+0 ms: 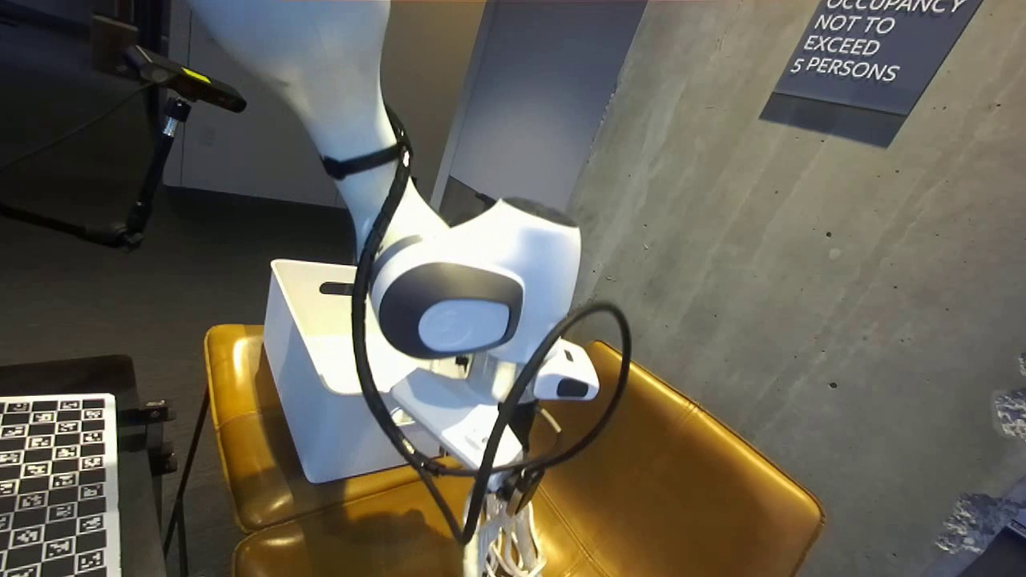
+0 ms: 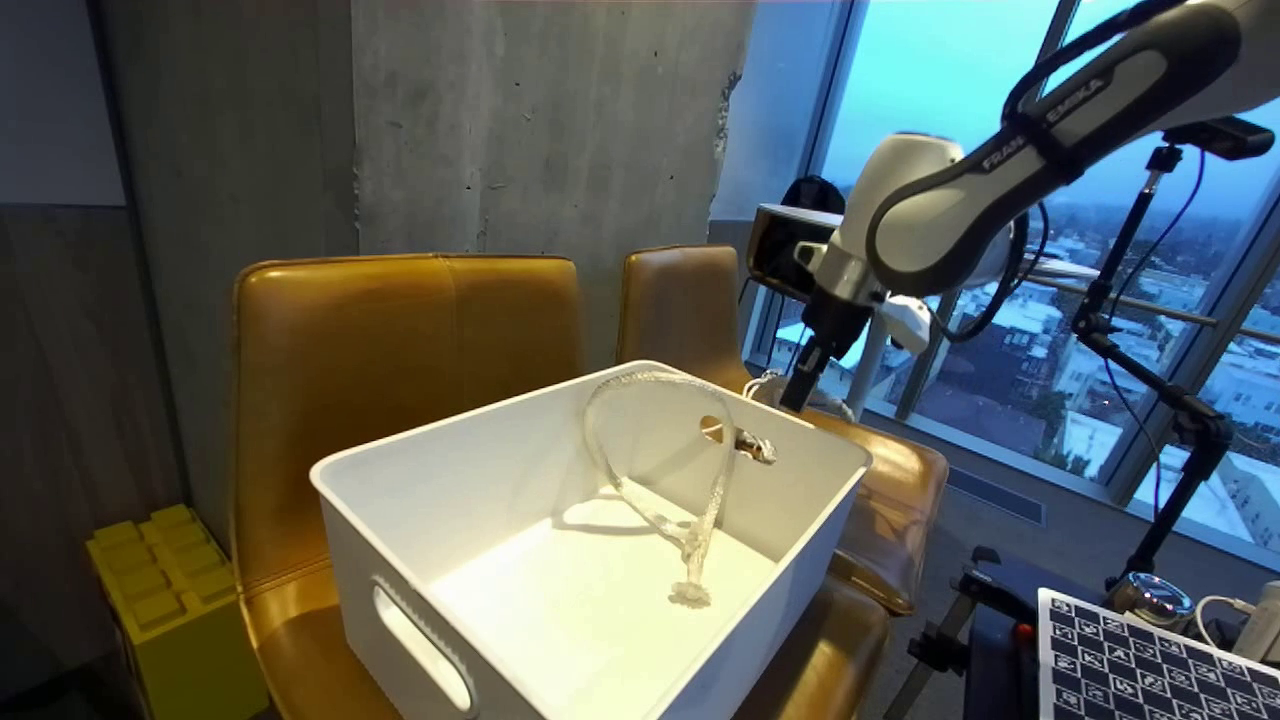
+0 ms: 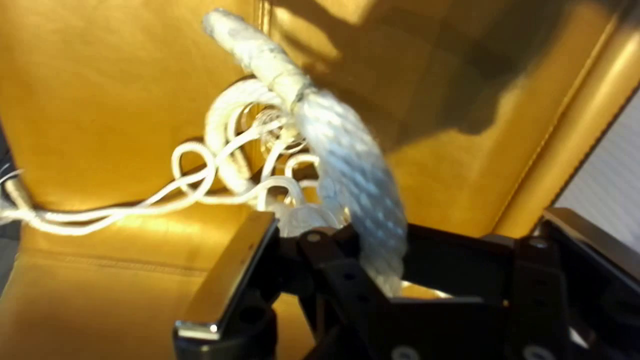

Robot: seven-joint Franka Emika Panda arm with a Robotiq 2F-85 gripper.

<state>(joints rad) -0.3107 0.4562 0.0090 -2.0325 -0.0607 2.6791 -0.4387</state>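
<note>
White-and-black jointed robot arm: small, slow moves suit it, as a slack black cable loops beside it; the wrist view shows nothing of that cable

Golden-brown leather chair: spreads beneath the work; a little clearance would spare its seat rubbing; the wrist view shows it close up, while both exterior views have it partly covered

White rectangular plastic bin with slotted handles: close by, its rim the edge to steer clear of; an exterior view shows a clear braided loop inside it, absent from the wrist view

Black two-fingered pincer: drawn together, to all appearance clamped on a thick white braided rope; an even squeeze square across the braid should curb slipping

Thick rope: above the chair, its free length slanting up and left in the wrist view; both exterior views give only parts of it

Thin white cord: looped over the seat, liable to snag, so worth watching; its path is most readable in the wrist view

Pale taped rope tip: best left free of the grip; clear only in the wrist view
</note>
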